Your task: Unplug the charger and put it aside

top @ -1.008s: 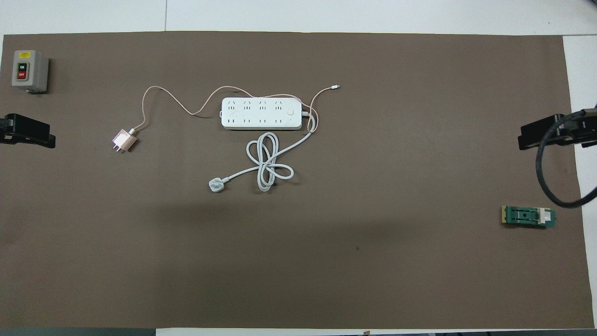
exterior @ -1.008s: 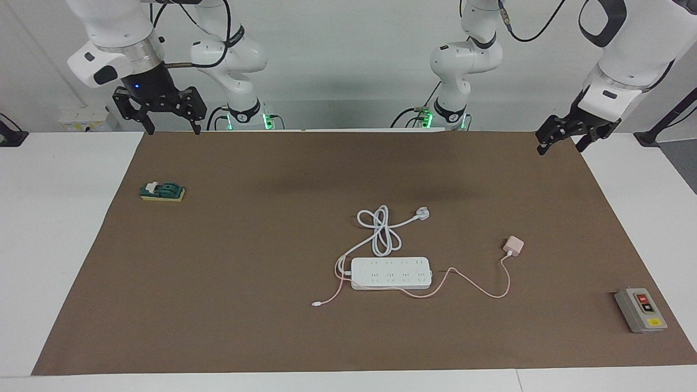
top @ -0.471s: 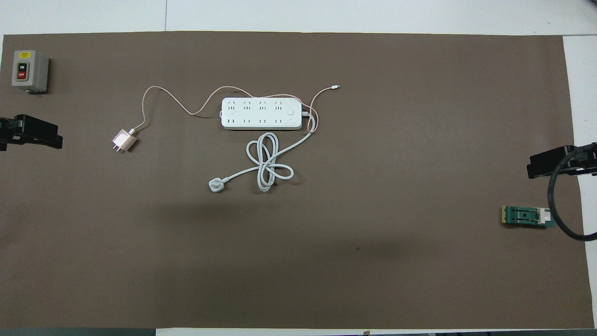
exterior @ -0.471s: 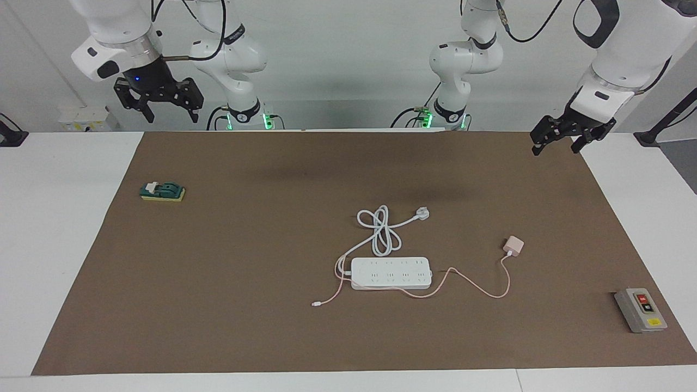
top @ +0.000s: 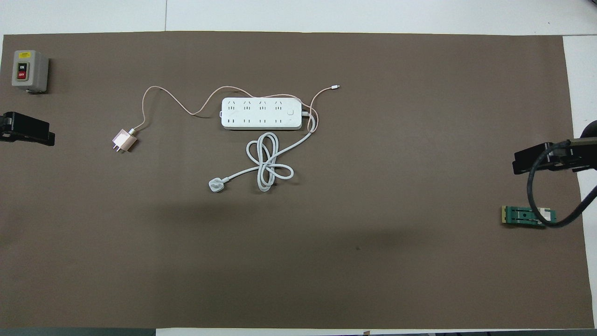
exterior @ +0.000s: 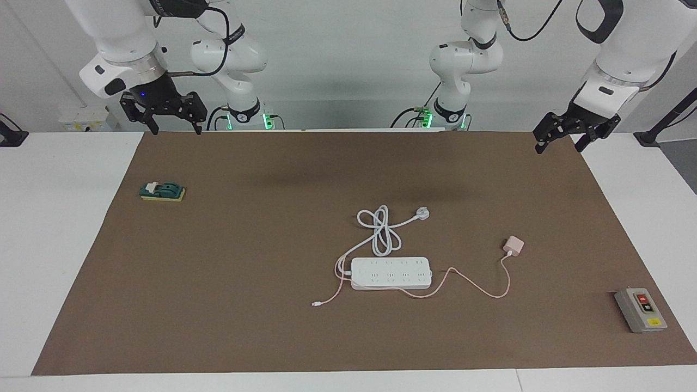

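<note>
Charger [exterior: 513, 245] unplugged beside power strip [exterior: 390, 273]; left pincer [exterior: 561, 139], right pincer [exterior: 172, 121] spread, empty.

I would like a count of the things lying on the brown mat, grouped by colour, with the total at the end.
White: 1, the power strip with its cord and plug
Pink: 1, the charger with its cable
Grey: 1, the switch box
Green: 1, the small green block
Total: 4
</note>
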`<control>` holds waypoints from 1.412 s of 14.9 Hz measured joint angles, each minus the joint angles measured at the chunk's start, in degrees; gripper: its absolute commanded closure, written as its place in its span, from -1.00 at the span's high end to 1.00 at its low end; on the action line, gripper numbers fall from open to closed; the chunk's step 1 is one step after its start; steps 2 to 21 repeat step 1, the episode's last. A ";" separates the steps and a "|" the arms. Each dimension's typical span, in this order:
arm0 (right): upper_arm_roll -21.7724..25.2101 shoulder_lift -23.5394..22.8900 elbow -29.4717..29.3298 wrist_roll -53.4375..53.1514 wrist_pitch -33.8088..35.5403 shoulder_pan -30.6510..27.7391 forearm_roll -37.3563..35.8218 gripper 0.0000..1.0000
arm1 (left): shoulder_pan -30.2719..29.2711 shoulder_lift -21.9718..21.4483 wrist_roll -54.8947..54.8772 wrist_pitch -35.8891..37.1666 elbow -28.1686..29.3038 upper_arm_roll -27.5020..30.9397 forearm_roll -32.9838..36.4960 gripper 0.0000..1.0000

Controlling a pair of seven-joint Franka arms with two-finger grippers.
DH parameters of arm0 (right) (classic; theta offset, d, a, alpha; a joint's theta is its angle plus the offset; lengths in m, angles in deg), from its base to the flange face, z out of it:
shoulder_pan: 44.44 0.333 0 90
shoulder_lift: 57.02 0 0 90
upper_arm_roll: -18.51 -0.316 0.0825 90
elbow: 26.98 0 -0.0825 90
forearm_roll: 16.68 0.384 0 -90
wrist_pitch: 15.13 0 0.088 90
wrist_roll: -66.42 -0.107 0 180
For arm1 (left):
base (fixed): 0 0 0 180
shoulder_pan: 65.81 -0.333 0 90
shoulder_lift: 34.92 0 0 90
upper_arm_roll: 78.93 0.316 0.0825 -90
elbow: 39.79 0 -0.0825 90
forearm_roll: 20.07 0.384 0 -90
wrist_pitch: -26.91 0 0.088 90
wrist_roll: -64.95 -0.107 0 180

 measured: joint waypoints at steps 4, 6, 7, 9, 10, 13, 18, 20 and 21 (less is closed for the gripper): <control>0.00 0.00 0.01 -0.04 0.00 0.00 0.32 1.00 | 0.02 0.00 0.00 0.00 0.00 0.00 0.00 1.00; 0.00 0.00 0.01 -0.04 0.00 0.00 0.32 1.00 | 0.02 0.00 0.00 0.00 0.00 0.00 0.00 1.00; 0.00 0.00 0.01 -0.04 0.00 0.00 0.32 1.00 | 0.02 0.00 0.00 0.00 0.00 0.00 0.00 1.00; 0.00 0.00 0.01 -0.04 0.00 0.00 0.32 1.00 | 0.02 0.00 0.00 0.00 0.00 0.00 0.00 1.00; 0.00 0.00 0.01 -0.04 0.00 0.00 0.32 1.00 | 0.02 0.00 0.00 0.00 0.00 0.00 0.00 1.00; 0.00 0.00 0.01 -0.04 0.00 0.00 0.32 1.00 | 0.02 0.00 0.00 0.00 0.00 0.00 0.00 1.00; 0.00 0.00 0.01 -0.04 0.00 0.00 0.32 1.00 | 0.02 0.00 0.00 0.00 0.00 0.00 0.00 1.00; 0.00 0.00 0.01 -0.04 0.00 0.00 0.32 1.00 | 0.02 0.00 0.00 0.00 0.00 0.00 0.00 1.00; 0.00 0.00 0.01 -0.04 0.00 0.00 0.32 1.00 | 0.02 0.00 0.00 0.00 0.00 0.00 0.00 1.00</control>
